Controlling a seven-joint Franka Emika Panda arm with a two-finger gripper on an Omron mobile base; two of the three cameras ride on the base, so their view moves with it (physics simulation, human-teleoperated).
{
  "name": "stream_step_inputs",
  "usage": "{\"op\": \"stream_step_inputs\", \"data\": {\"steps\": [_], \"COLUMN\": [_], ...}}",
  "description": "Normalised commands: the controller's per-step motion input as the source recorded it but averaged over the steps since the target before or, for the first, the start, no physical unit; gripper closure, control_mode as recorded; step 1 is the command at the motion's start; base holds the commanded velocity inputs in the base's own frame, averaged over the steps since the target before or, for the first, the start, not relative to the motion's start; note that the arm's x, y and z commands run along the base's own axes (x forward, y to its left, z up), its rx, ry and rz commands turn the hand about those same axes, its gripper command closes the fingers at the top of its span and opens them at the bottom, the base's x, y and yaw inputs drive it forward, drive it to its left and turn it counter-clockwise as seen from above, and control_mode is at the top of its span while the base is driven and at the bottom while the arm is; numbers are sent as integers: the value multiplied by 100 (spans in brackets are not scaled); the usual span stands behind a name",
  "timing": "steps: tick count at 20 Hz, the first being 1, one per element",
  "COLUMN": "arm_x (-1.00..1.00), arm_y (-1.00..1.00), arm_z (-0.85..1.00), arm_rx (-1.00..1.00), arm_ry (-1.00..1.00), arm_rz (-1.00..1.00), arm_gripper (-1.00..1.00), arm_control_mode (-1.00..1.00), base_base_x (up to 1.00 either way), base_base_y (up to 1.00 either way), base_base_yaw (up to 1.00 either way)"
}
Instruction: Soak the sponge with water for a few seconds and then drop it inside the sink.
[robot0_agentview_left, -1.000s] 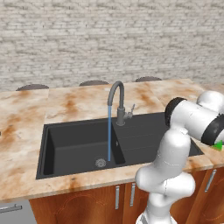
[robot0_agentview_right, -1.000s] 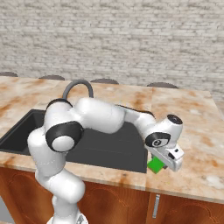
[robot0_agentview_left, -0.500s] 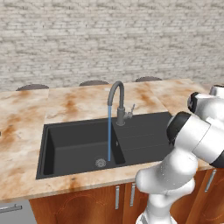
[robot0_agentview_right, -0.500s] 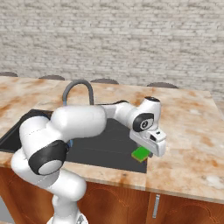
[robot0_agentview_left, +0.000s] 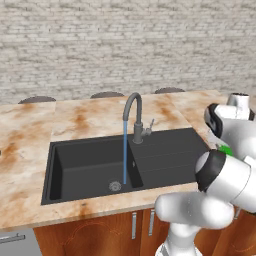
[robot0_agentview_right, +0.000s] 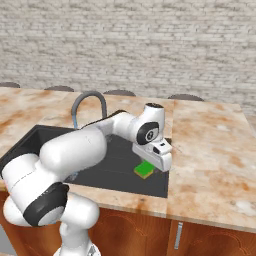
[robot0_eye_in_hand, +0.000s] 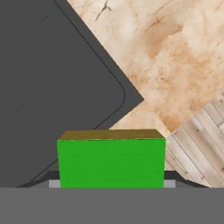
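Carry step: gripper (robot0_agentview_right: 150, 169) clamped on the sponge (robot0_agentview_right: 145, 170), held above the sink's (robot0_agentview_right: 125, 186) drainboard near its front right corner, well away from the faucet (robot0_agentview_left: 134, 117); next, swing it across under the water (robot0_agentview_left: 124, 152).

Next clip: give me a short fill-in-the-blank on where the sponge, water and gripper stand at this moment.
1. The gripper is shut on the ____.
2. The water falls from the faucet toward the round ____.
3. The sponge hangs over the sink's flat ____ section, apart from the stream.

Missing words: sponge; drain; drainboard
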Motion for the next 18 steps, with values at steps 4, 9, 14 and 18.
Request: {"op": "stream_step_inputs", "data": {"steps": [4, 9, 14, 18], "arm_x": [-5, -13, -19, -28], "arm_y": [46, 60, 64, 60], "arm_z": [58, 46, 29, 11], "arm_rx": [0, 0, -4, -5], "arm_ry": [0, 0, 0, -4], "arm_rz": [0, 0, 0, 0], "arm_gripper": [100, 100, 100, 100], "arm_control_mode": [-100, -100, -100, -100], "base_base_x": [0, 0, 0, 0], "base_base_y": [0, 0, 0, 0], "base_base_yaw": [0, 0, 0, 0]}}
